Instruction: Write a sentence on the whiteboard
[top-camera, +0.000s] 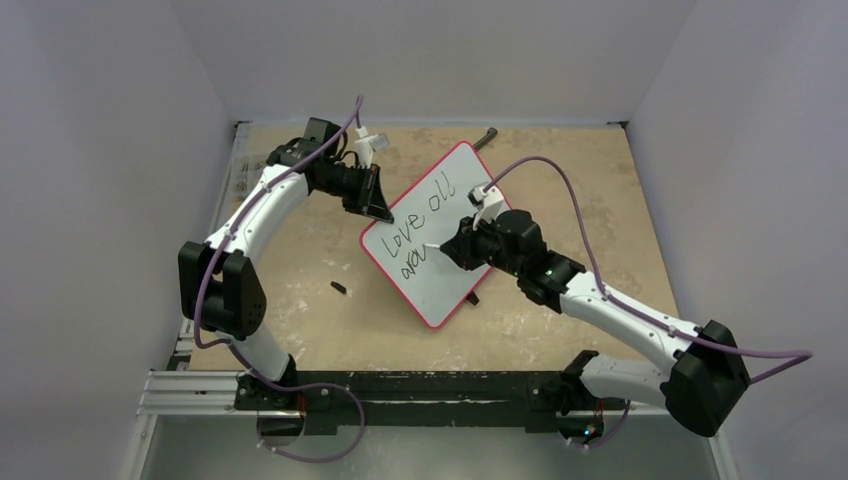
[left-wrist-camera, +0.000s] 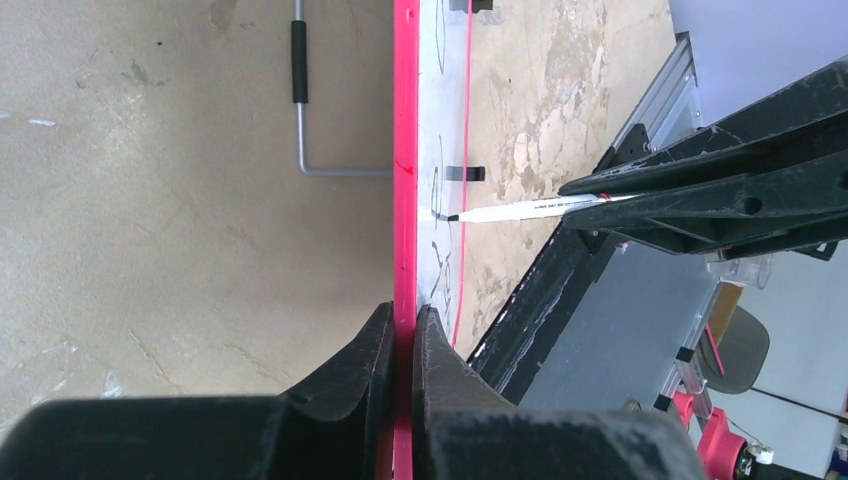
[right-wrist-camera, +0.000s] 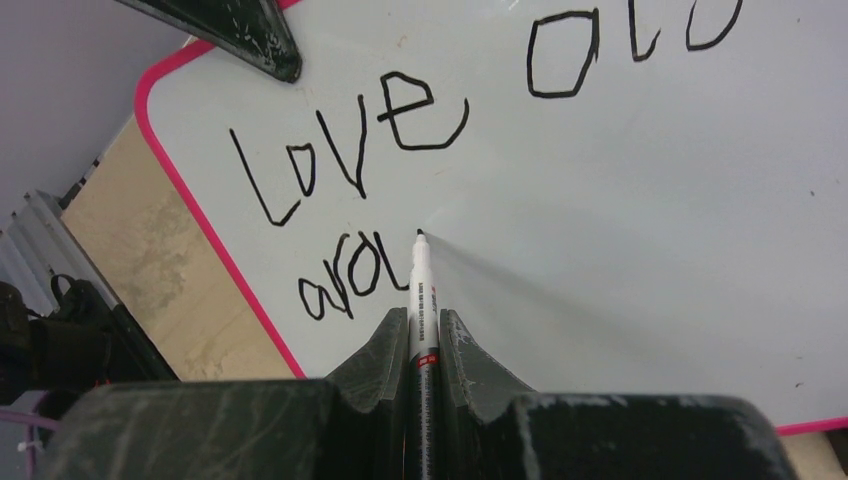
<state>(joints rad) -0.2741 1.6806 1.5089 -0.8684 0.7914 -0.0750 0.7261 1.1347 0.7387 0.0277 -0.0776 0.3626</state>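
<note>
- My left gripper (left-wrist-camera: 400, 340) is clamped on the red-pink rim of the whiteboard (top-camera: 437, 292), at its far-left edge. In the left wrist view both fingers pinch the rim edge-on.
- My right gripper (right-wrist-camera: 415, 325) is closed around the marker (right-wrist-camera: 418, 290), whose barrel runs straight out between the fingers with its black tip ahead of them.
- The whiteboard lies turned like a diamond in the middle of the table (top-camera: 600, 200), one corner far and one near, between my two arms.
- The sentence (right-wrist-camera: 350, 150) is part done. "Love all" fills the first line, and under it I read "aro" plus the start of another letter.
- The marker tip sits just right of that last stroke. It looks to be on the surface, though I cannot tell contact from a hair's gap.
- The lines slant from near left up to far right. The marker's long axis points left from my right wrist, so I judge the next strokes will draw the tip back toward that wrist.
- My right arm is the nearer one to the bare space, and its wrist hangs over part of it. The left arm only steadies the board.
- The risk I see is the board pivoting under pen pressure, since it is gripped at a single point on the rim.
- A small black piece (top-camera: 339, 289) lies on the table near left of the board, well apart from both arms.
</note>
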